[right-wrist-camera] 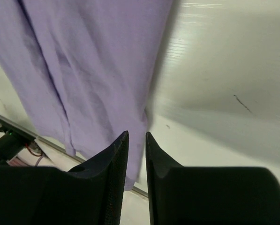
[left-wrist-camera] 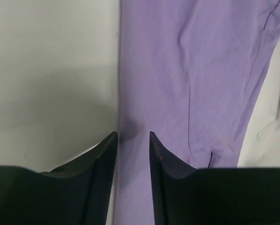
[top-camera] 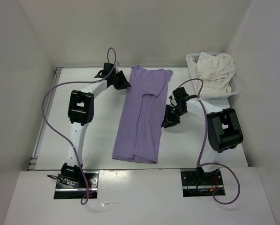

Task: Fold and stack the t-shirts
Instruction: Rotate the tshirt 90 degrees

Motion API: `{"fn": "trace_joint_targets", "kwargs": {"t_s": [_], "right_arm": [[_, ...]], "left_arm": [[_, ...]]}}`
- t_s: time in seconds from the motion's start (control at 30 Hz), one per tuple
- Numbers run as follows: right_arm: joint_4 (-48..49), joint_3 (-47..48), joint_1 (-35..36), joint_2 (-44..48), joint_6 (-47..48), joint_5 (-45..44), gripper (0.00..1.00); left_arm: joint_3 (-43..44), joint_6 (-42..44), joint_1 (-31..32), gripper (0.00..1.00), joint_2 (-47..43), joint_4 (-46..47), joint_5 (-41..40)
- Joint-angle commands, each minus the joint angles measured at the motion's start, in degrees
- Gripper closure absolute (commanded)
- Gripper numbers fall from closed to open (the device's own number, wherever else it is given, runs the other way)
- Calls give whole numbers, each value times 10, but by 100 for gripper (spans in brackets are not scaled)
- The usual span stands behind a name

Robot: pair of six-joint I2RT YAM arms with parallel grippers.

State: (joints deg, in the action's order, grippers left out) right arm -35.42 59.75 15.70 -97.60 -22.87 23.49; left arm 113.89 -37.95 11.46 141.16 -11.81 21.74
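Observation:
The lavender t-shirt (top-camera: 142, 117) lies flat in the middle of the table, folded lengthwise into a long strip. My left gripper (top-camera: 125, 84) is at the strip's far left edge. In the left wrist view its jaws (left-wrist-camera: 132, 133) stand slightly apart over that edge of the lavender cloth (left-wrist-camera: 196, 70), holding nothing. My right gripper (top-camera: 168, 123) is at the strip's right edge, about halfway down. Its jaws (right-wrist-camera: 137, 133) stand narrowly apart above the edge of the lavender shirt (right-wrist-camera: 93, 61). The cream white t-shirt (top-camera: 215, 69) is bunched in the basket. The green t-shirt is out of view.
The white mesh basket (top-camera: 193, 70) stands at the far right corner against the wall. White walls close in the table on the left, back and right. Purple cables loop from both arms. The arm bases sit at the near edge.

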Motion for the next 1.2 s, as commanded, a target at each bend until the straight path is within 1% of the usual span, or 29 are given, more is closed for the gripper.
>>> {"fn": "trace_joint_targets", "kwargs": {"t_s": [0.0,0.03,0.13,0.17,0.2,0.23,0.3,0.37,0.4,0.43,0.5,0.53,0.57,0.63,0.67,0.73,0.77,0.8,0.83,0.87,0.9,0.93,0.97,1.0,1.03,1.07,1.1,1.13,1.17], "right_arm": [[23,27,-1,10,-6,36,74],[29,32,-1,10,-6,36,74],[34,37,-1,-1,-11,41,77],[34,37,-1,-7,-11,35,77],[34,42,-1,-7,-11,35,78],[40,42,-1,-7,-11,30,78],[40,49,-1,-13,-16,30,78],[40,49,-1,-13,-16,30,78],[40,49,-1,-13,-16,30,78],[40,49,-1,-8,-16,30,74],[40,49,-1,-7,-16,30,73],[40,42,-1,-2,-16,35,71],[40,42,-1,-2,-16,35,67],[46,31,-1,6,-23,40,59],[53,20,-1,15,-30,40,55],[66,2,-1,38,-40,40,55],[72,-8,5,46,-55,40,55],[83,-29,16,53,-65,34,55],[83,-38,25,67,-75,22,55],[96,-56,36,74,-95,22,55],[124,-66,54,83,-108,29,55],[142,-79,63,107,-123,39,55],[158,-105,71,119,-159,47,56],[172,-117,88,132,-175,47,59],[192,-125,98,157,-191,47,64],[202,-147,109,168,-228,34,71],[210,-158,130,178,-247,27,79],[217,-167,141,191,-262,18,82],[207,-167,149,191,-278,-9,84]], "left_arm": [[82,0,2,61,58,-16,14],[95,-8,2,71,67,-16,14],[113,-15,2,85,88,-11,19],[120,-15,2,92,88,-11,19],[120,-15,2,94,88,-6,19],[120,-15,2,97,88,-6,6],[66,-40,-14,100,50,22,-2],[15,-55,-35,100,24,63,-17],[-14,-56,-41,100,2,64,-24],[-28,-56,-46,100,-8,71,-31],[-50,-50,-54,100,-35,71,-41],[-80,-50,-60,100,-45,76,-46],[-100,-57,-60,85,-56,95,-46],[-134,-63,-65,57,-89,114,-41],[-161,-63,-65,39,-112,114,-41],[-195,-42,-65,28,-140,106,-41],[-216,-35,-65,13,-156,98,-41],[-239,-35,-65,0,-194,87,-65],[-295,-30,-65,0,-216,77,-76],[-331,-23,-65,0,-262,82,-66],[-365,-23,-65,0,-284,82,-57],[-432,-23,-65,0,-307,82,-46],[-467,-23,-65,0,-355,82,-29],[-502,-23,-65,4,-380,82,5],[-536,-23,-51,15,-407,73,13],[-593,-39,-41,30,-460,65,13],[-619,-50,-31,50,-486,51,18],[-645,-68,-11,56,-510,22,13],[-668,-95,-5,59,-555,6,13]]}}
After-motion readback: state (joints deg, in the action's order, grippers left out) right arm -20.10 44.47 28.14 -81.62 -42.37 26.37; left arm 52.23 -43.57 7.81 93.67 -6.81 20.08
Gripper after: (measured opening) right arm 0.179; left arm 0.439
